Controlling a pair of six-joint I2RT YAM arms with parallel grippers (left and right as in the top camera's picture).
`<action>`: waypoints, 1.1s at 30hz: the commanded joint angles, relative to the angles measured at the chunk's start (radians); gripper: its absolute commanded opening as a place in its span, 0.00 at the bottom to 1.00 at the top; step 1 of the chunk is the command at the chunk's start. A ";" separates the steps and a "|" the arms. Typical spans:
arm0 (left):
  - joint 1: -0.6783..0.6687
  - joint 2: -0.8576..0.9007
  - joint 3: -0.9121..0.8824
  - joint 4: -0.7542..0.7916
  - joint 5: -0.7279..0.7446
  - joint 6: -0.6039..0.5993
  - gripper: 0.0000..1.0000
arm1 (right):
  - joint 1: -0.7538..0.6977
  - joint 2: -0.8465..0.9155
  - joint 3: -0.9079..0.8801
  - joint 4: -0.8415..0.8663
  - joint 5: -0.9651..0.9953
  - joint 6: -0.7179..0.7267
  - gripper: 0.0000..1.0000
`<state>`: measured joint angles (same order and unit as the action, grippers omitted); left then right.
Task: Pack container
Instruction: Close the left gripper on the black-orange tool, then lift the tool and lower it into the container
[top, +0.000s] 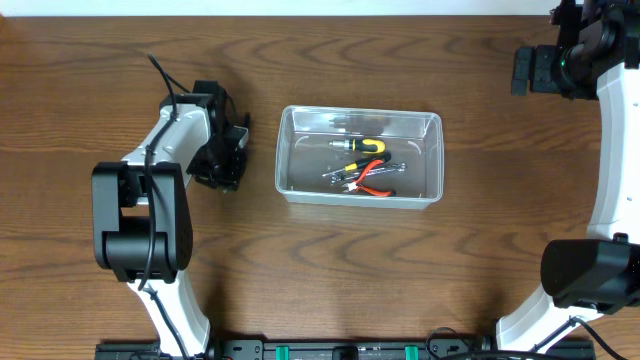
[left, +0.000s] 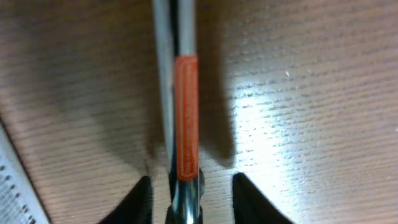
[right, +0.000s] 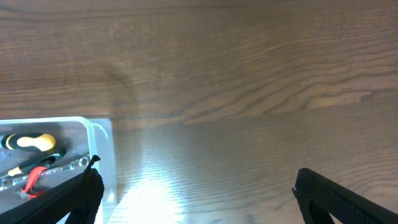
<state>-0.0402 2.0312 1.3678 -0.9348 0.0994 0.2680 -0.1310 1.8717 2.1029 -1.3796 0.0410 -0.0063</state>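
One slim steel tool (left: 163, 74) lies outside the container (top: 284, 160), so I judge the step in hand to be the pick-up of that piece. The container sits mid-tabletop (top: 420, 290), somewhat toward the far edge. The left gripper (top: 230, 150) is just off the container's left wall, apart from it. In the wrist view its black fingers (left: 142, 199) stand on either side of the shaft with bare wood showing on both sides. I read the jaws as partly apart, straddling the tool, with nothing clamped yet. The right gripper (right: 196, 177) is over the far right corner, spread wide and empty. Next move, as I see it: close squarely on the shaft, lift it above the thick rim, carry it right, and let go over the free floor at the container's left end. The shaft is narrow, polished and chrome-like, with an orange-red label (left: 186, 118) along it. It looks likely to roll or slip, so the close should be centred. The tabletop is matte wood grain with glare patches. The container is clear plastic with rounded corners. Inside are a yellow-handled screwdriver (top: 365, 146), red-handled pliers (top: 372, 180) and small steel pieces I can't name.
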 joint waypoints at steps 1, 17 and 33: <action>0.005 0.002 -0.018 -0.002 -0.007 0.004 0.25 | 0.000 -0.006 0.006 -0.001 0.000 0.017 0.99; 0.005 0.002 -0.013 0.003 -0.007 0.004 0.08 | 0.000 -0.006 0.006 -0.001 0.000 0.017 0.99; 0.005 -0.038 0.163 -0.087 -0.007 0.003 0.06 | 0.000 -0.006 0.006 -0.001 0.000 0.017 0.99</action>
<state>-0.0402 2.0308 1.4822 -1.0134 0.0971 0.2661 -0.1310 1.8717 2.1029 -1.3792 0.0410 -0.0067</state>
